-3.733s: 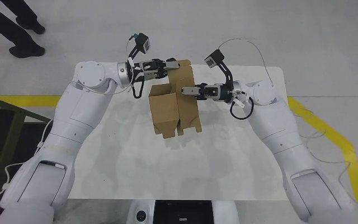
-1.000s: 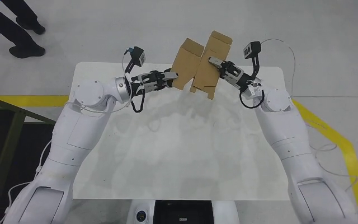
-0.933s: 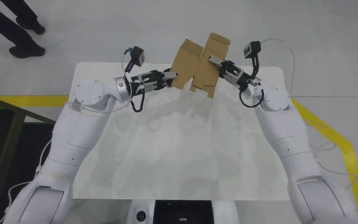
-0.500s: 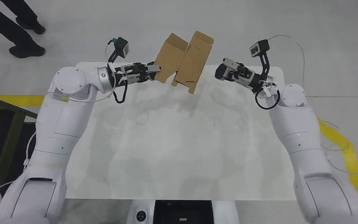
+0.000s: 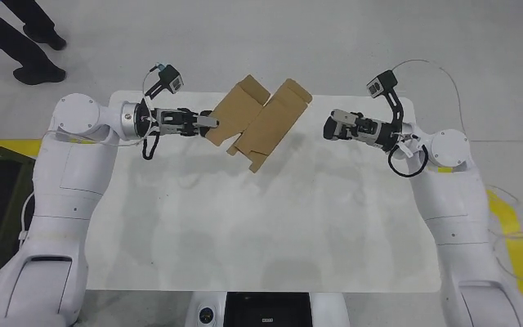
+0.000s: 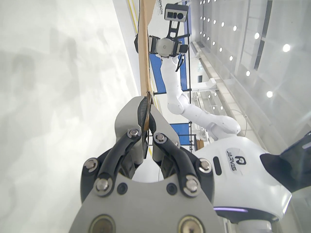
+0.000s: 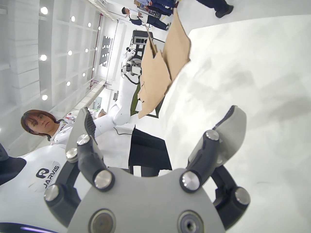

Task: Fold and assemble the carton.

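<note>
The white table point(image 5: 245, 245) is lying under both arms. The flattened carton point(image 5: 258, 124) is hanging in the air over the middle of the table's far edge. The left gripper point(image 5: 214, 123) is pinching the carton's edge. The right gripper point(image 5: 328, 127) is gaping wide, holding nothing, toward the far right corner.

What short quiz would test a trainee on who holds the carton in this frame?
1. True or false: the right gripper is shut on the flattened brown cardboard carton.
2. Which grips the carton? A: left gripper; B: right gripper; C: both.
3. Fill in: the carton hangs ___ the white table, not lying on it.
Key: 1 false, it is open and apart from the carton; 2 A; 3 above.
</note>
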Controlling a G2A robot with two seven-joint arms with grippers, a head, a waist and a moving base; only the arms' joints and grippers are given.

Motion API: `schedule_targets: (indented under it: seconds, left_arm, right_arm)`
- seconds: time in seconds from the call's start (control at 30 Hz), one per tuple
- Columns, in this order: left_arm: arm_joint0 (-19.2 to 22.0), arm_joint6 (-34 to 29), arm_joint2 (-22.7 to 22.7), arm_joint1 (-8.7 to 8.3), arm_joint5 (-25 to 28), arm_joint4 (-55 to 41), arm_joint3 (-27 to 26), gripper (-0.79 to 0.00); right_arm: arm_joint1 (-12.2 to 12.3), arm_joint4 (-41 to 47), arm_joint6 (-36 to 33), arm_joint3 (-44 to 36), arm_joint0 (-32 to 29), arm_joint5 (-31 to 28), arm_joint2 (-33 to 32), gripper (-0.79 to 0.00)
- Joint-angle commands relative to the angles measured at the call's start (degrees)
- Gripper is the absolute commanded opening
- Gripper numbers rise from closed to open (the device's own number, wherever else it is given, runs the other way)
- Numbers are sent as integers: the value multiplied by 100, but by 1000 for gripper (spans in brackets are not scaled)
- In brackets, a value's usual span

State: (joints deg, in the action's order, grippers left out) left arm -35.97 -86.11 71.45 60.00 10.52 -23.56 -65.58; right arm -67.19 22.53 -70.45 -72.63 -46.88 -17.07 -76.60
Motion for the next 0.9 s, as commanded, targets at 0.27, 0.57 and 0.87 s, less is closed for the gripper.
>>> schedule_targets:
  seconds: [0.27,0.57,0.87]
  left_arm:
    - [38,-189,-666,-103,194,-560,-112,-785]
    - [101,-189,-1338,-437,359,-1144,-277,-785]
    - [320,-189,-1880,-703,567,-1679,-280,-785]
  right_arm:
    - [58,-64,-29,-720,-493,292,140,0]
    - [75,372,-455,-376,-424,123,239,0]
    - [54,556,-865,81,-99,-18,518,-483]
